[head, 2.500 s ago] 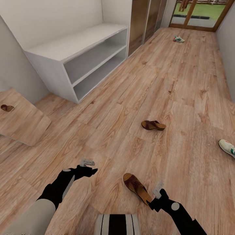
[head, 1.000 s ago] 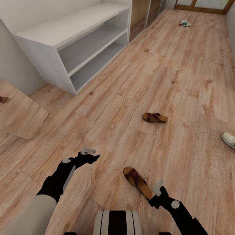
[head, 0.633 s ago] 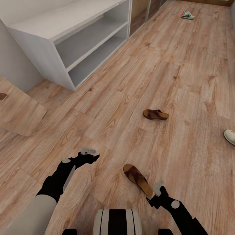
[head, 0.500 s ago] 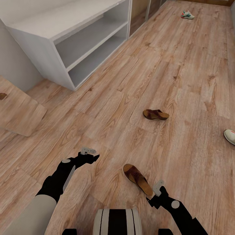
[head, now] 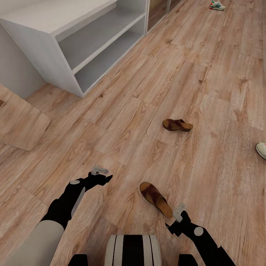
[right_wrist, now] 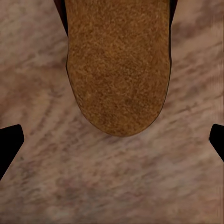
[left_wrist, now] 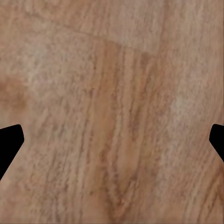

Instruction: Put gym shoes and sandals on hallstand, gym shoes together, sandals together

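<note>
The right pincer (head: 180, 213) is held low over the corridor floor (head: 207, 92) at about 5 o'clock in the head view, its fingers spread wide and nothing gripped; in the right wrist view only the two dark fingertips (right_wrist: 10, 140) are seen at the picture's edges. The rounded heel end of the near sandal (right_wrist: 116, 65) is seen between them and ahead, apart from both tips. In the head view this near sandal (head: 156, 199) lies flat on the planks just beside the right pincer, running toward 11 o'clock from it.

The left pincer (head: 99, 171) is held at about 7 o'clock, likewise released, with bare wood grain (left_wrist: 112, 112) seen between its fingertips in the left wrist view.

The second sandal (head: 177, 125) lies farther out on the floor, near 3 o'clock from the picture's centre. One gym shoe (head: 262, 150) is cut by the edge at 3 o'clock; the other gym shoe (head: 217, 4) lies far off at 1 o'clock. The hallstand (head: 48, 22), pale grey with two open shelves, stands at 11 o'clock against the wall, with no shoe seen on it.
</note>
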